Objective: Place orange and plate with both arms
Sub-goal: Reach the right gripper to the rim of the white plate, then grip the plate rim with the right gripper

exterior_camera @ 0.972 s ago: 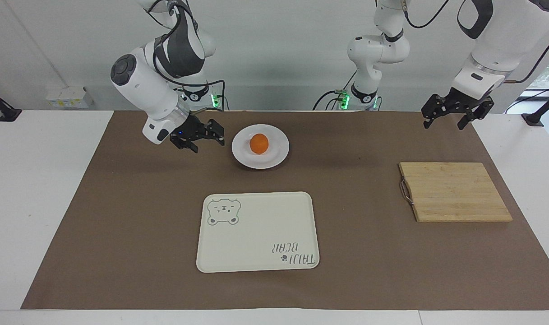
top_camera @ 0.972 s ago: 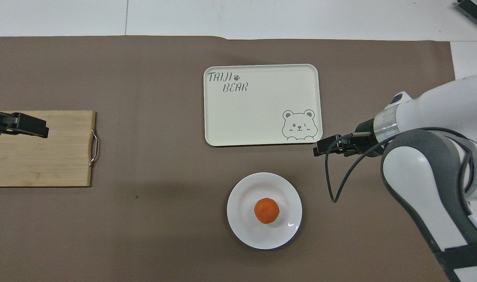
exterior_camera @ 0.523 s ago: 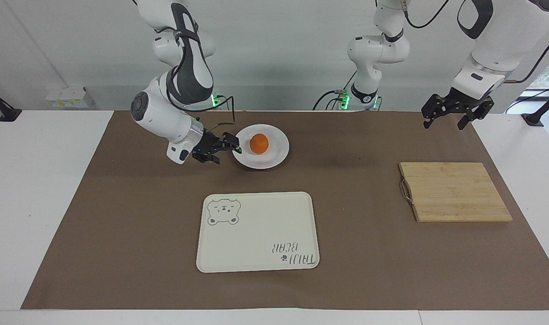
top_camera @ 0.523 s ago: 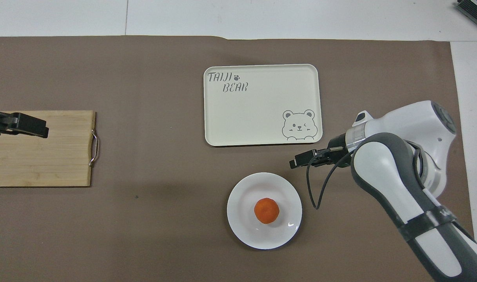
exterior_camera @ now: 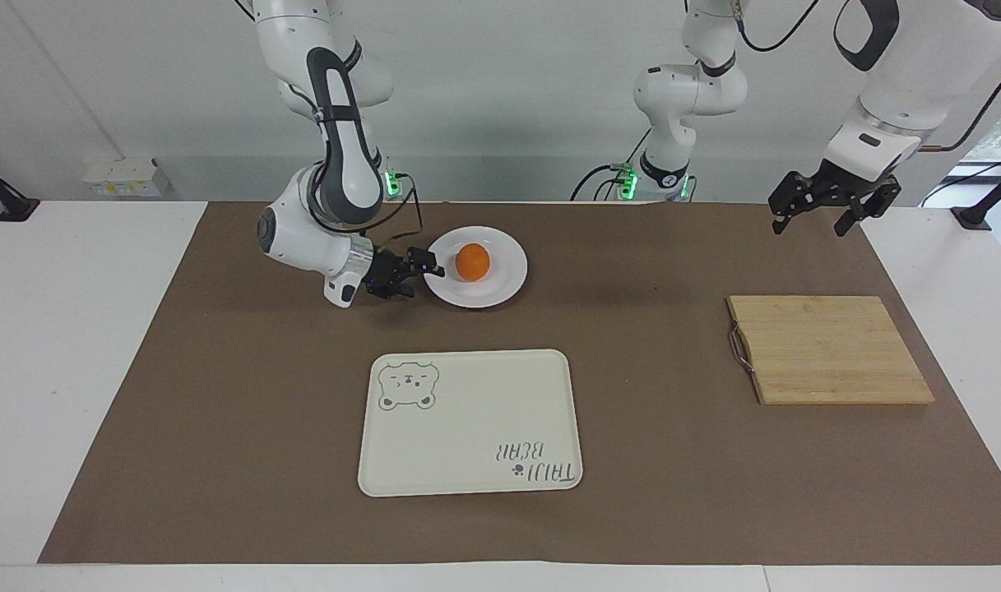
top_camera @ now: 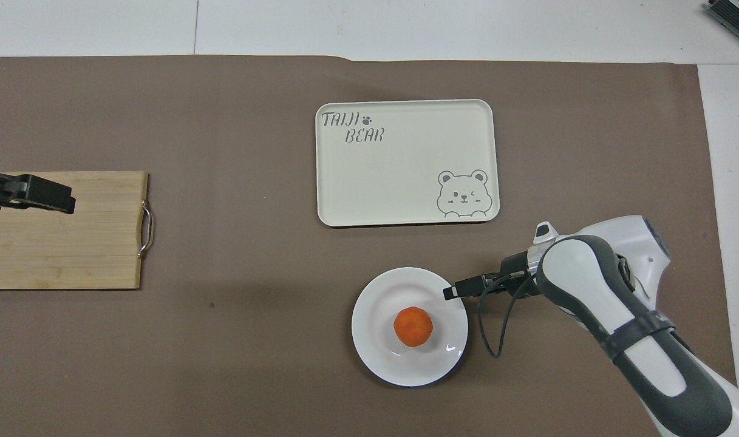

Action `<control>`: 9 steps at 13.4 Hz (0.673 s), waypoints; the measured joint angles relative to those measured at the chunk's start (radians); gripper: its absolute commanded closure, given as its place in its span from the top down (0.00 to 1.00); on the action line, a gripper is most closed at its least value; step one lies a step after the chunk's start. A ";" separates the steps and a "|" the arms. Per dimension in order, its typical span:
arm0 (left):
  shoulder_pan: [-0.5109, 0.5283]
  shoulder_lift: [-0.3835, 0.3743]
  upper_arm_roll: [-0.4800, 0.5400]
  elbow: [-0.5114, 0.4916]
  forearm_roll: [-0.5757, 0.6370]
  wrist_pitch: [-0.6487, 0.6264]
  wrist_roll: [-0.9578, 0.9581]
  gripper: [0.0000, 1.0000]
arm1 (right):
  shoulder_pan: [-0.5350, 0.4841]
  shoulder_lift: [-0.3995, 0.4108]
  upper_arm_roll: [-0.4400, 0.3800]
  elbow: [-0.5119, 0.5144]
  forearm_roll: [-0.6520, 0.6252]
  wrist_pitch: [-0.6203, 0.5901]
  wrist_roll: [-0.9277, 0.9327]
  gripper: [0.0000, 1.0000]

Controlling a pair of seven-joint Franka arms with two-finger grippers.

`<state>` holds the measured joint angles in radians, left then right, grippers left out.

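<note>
At the plate's rim, the right hand (exterior_camera: 418, 271) arrives with fingers spread, holding nothing.

The glossy white round plate (exterior_camera: 500, 284) lies on the brown tabletop (exterior_camera: 220, 411) directly ahead of that low, downward-tilted hand, toward the left arm's end; the small dimpled orange (exterior_camera: 472, 261) sits at its centre. The left hand (exterior_camera: 833, 205), also spread and empty, waits well apart above the tabletop, near a slatted wooden board (exterior_camera: 829, 349).

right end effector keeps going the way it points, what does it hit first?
Likely the plate rim: the open right end effector sits low beside it, aimed across it. Past the rim, the orange. Height over the rim is unclear.
</note>
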<state>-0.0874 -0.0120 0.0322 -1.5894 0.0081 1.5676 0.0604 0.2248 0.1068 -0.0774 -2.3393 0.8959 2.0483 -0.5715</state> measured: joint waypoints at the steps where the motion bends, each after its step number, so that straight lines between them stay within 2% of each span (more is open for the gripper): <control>1: 0.000 0.000 0.000 0.000 0.000 0.000 0.000 1.00 | 0.001 0.000 0.000 -0.013 0.021 0.000 -0.002 1.00; 5: 0.000 0.000 0.000 0.000 0.000 0.000 0.000 1.00 | 0.009 -0.002 0.003 -0.055 0.062 0.000 -0.007 1.00; 8: 0.000 0.000 0.000 0.000 0.000 0.000 0.000 1.00 | 0.010 -0.003 0.003 -0.068 0.065 0.000 -0.005 0.25; 9: 0.000 0.000 0.000 0.000 0.000 0.000 0.000 1.00 | 0.012 -0.003 0.003 -0.070 0.066 0.000 0.004 0.10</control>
<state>-0.0874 -0.0120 0.0322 -1.5894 0.0081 1.5676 0.0604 0.2367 0.1039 -0.0741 -2.4089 0.9620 2.0484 -0.5673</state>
